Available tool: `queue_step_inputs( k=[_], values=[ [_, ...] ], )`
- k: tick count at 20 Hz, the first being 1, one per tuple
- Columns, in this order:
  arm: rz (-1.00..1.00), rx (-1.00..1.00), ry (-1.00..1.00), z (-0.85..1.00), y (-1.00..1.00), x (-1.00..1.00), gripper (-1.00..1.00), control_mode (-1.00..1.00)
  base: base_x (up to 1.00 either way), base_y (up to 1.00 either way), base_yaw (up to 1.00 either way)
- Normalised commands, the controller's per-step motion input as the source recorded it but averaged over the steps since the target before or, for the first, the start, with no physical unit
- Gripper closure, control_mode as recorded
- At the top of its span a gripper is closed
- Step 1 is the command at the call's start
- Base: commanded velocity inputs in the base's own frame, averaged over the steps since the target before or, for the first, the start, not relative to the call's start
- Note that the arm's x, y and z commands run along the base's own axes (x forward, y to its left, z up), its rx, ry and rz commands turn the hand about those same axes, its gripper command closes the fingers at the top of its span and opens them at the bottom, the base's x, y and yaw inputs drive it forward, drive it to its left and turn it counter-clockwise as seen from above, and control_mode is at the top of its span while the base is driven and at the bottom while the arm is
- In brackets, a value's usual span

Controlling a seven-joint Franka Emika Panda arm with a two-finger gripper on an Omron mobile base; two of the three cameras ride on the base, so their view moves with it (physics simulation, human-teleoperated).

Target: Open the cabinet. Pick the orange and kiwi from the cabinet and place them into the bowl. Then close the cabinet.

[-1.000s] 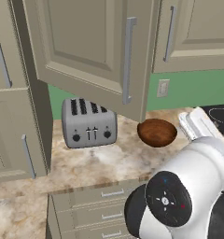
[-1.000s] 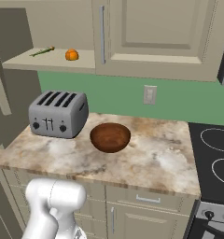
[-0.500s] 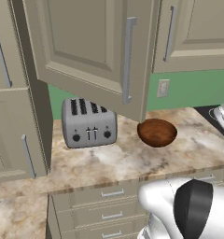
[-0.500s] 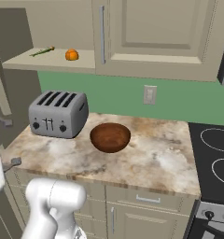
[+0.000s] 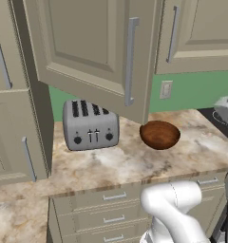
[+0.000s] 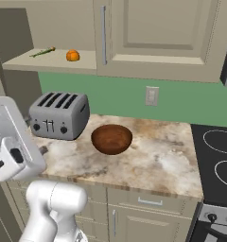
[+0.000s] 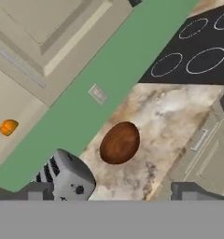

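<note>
The cabinet (image 5: 87, 52) door hangs open, so that step looks done, but the orange (image 6: 73, 56) sits on its shelf, the bowl (image 6: 111, 139) on the table (image 6: 162, 160) is empty, and the hand (image 7: 112, 190) is wide, holding nothing.

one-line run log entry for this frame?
cabinet: left door open | orange: on shelf | kiwi: not made out | bowl: empty, beside toaster | gripper: open, holding nothing
</note>
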Motion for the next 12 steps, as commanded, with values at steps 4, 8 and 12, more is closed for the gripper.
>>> queue_step_inputs(
  k=[4,8,12],
  values=[
    [0.64,0.20,0.10,-0.26,0.00,0.57,-1.00,-1.00,0.00,0.00,0.00],
    [0.63,0.19,0.07,-0.21,0.11,0.71,-1.00,-1.00,0.00,0.00,0.00],
    [0.67,0.18,0.06,-0.21,0.43,0.59,-1.00,-1.00,0.00,0.00,0.00]
  ],
)
